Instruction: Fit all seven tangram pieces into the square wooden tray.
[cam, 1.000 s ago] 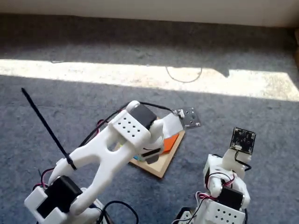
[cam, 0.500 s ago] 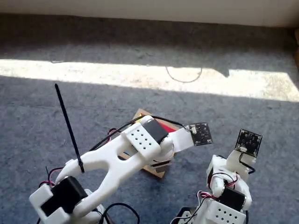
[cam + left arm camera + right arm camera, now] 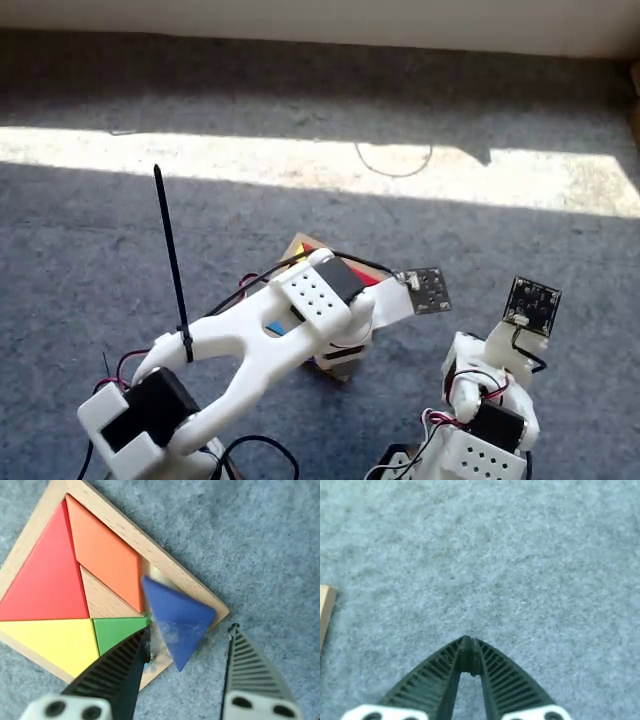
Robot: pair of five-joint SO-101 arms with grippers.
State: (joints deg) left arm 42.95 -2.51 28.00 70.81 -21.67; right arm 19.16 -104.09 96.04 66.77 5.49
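The square wooden tray (image 3: 125,530) is judged a little over half filled: a red triangle (image 3: 47,580), an orange piece (image 3: 102,550), a yellow triangle (image 3: 55,640) and a green piece (image 3: 117,630) lie flat inside it, around a bare triangular gap (image 3: 105,600). A blue triangle (image 3: 177,622) lies tilted across the tray's rim, unseated, with the left gripper (image 3: 189,630) spread wide around it, gripping nothing. The right gripper (image 3: 468,647), pressed together, hangs over carpet (image 3: 520,555) beside the tray

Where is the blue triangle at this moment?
In the left wrist view, the blue triangle lies across the tray's rim, beside the orange piece, by the left hand.
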